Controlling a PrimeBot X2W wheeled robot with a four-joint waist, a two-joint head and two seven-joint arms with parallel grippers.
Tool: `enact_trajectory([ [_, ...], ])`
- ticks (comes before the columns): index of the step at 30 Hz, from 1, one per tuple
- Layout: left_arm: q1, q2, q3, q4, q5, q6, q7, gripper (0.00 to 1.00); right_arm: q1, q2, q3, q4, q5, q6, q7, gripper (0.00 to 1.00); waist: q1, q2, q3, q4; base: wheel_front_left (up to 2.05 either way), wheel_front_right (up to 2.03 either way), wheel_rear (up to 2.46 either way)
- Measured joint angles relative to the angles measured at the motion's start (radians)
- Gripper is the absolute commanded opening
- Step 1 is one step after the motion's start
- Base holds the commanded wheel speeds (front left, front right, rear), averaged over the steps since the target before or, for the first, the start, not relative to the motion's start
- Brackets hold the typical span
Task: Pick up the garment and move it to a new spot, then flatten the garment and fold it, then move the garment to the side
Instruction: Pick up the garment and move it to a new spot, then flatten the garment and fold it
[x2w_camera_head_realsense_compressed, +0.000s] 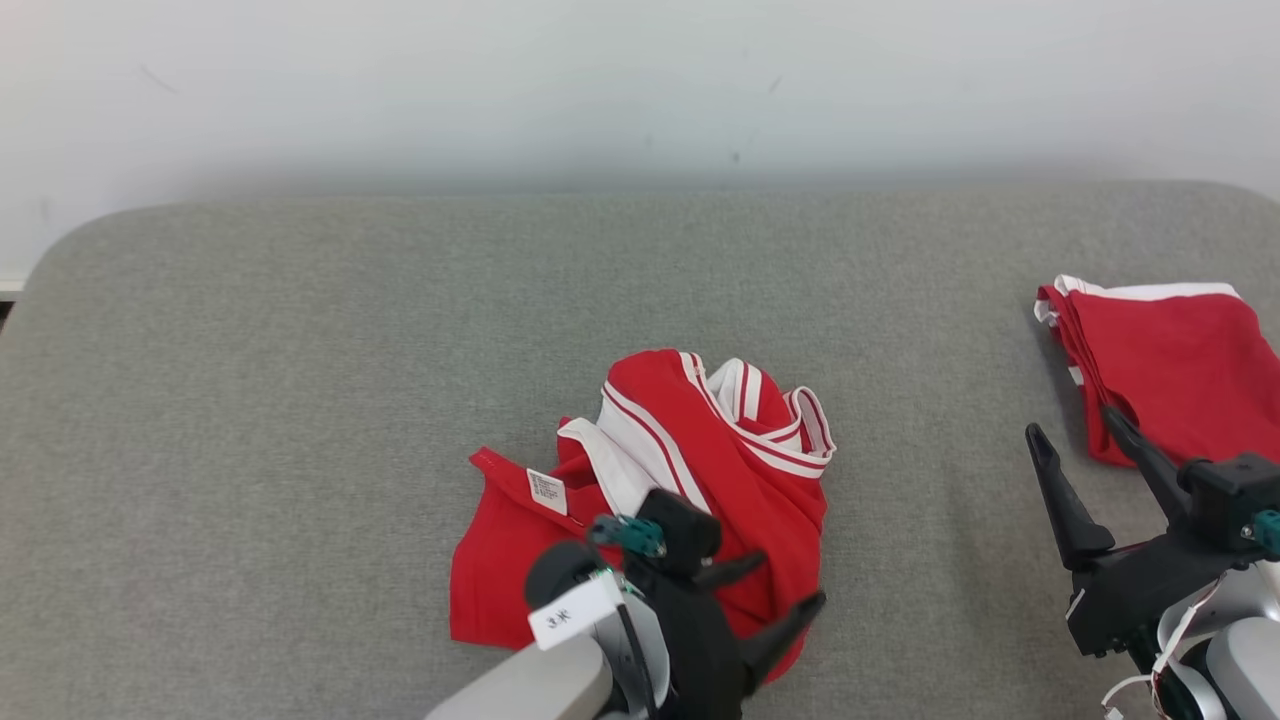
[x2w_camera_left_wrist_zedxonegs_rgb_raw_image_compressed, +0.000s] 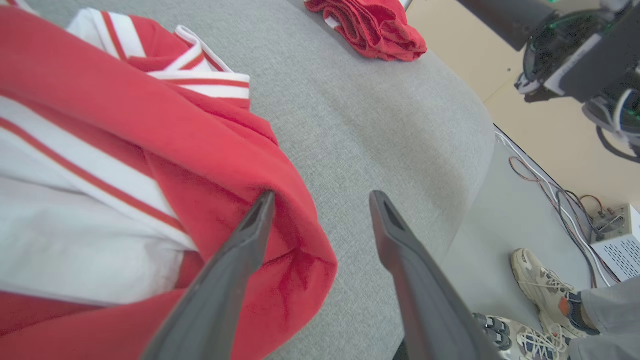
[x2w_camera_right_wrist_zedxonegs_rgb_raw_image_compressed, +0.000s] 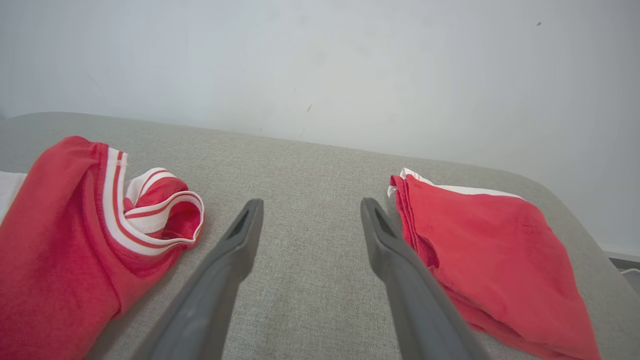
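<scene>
Before spreading anything flat, take stock from the near edge of the bench (x2w_camera_head_realsense_compressed: 300, 350). There, left gripper (x2w_camera_head_realsense_compressed: 793, 576) low over the heap, fingers spread wide, nothing between them, 1 finger lying against red cloth in the left wrist view. Right gripper (x2w_camera_head_realsense_compressed: 1068, 420) near the right edge, likewise wide open and empty. Just beyond the left gripper, the garment (x2w_camera_head_realsense_compressed: 700, 470): red with white stripes, crumpled in a mound by the middle of the near edge, white label (x2w_camera_head_realsense_compressed: 547, 490) showing on its left flap. Probably next: flattening. Pinch only 1 layer at an outer hem, not the bunched striped bands on top. Take 2 well-separated corners, 1 per gripper, and draw them apart low along the bench to slide the folds out rather than lift them. Keep clear of the folded garment (x2w_camera_head_realsense_compressed: 1180, 380) further back at the right edge. Counted: 2 grippers, 2 red garments (1 crumpled, 1 folded), 1 label, 1 bench; off the bench, 2 shoes (x2w_camera_left_wrist_zedxonegs_rgb_raw_image_compressed: 545, 285) of a person.
</scene>
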Motion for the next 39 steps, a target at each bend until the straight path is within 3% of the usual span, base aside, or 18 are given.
enact_trajectory([
  [8,-0.007,0.009,0.083,-0.002,0.004,0.057,-0.086,1.0,0.042,0.017,0.005,0.014,0.008,0.0,-0.018,1.0,0.0,0.0,-0.046,0.036,0.0,0.0,0.0],
  [12,0.001,0.072,0.103,0.011,0.012,0.087,-0.111,1.0,0.042,0.03,0.028,0.012,0.008,0.01,-0.018,1.0,0.0,0.0,-0.067,0.053,0.0,0.0,0.0],
  [19,0.06,0.12,0.156,-0.009,0.066,0.205,-0.23,1.0,0.042,0.058,0.067,0.01,0.008,0.027,-0.016,1.0,0.0,0.0,-0.09,0.082,0.0,0.0,0.0],
  [27,0.144,0.189,0.24,-0.044,0.107,0.234,-0.373,1.0,0.025,0.082,0.114,0.046,0.007,0.054,0.018,1.0,0.0,0.0002,-0.114,0.124,0.0,0.0,0.0],
  [35,0.255,0.235,0.333,-0.096,0.126,0.234,-0.394,1.0,-0.039,0.124,0.161,0.081,0.007,0.086,0.068,1.0,0.0,0.0001,-0.134,0.152,0.0,0.0,0.0],
  [39,0.319,0.231,0.444,-0.095,0.157,0.234,-0.402,1.0,-0.074,0.132,0.173,0.121,0.009,0.099,0.11,1.0,0.0001,0.0001,-0.138,0.17,0.0,0.0,0.0],
])
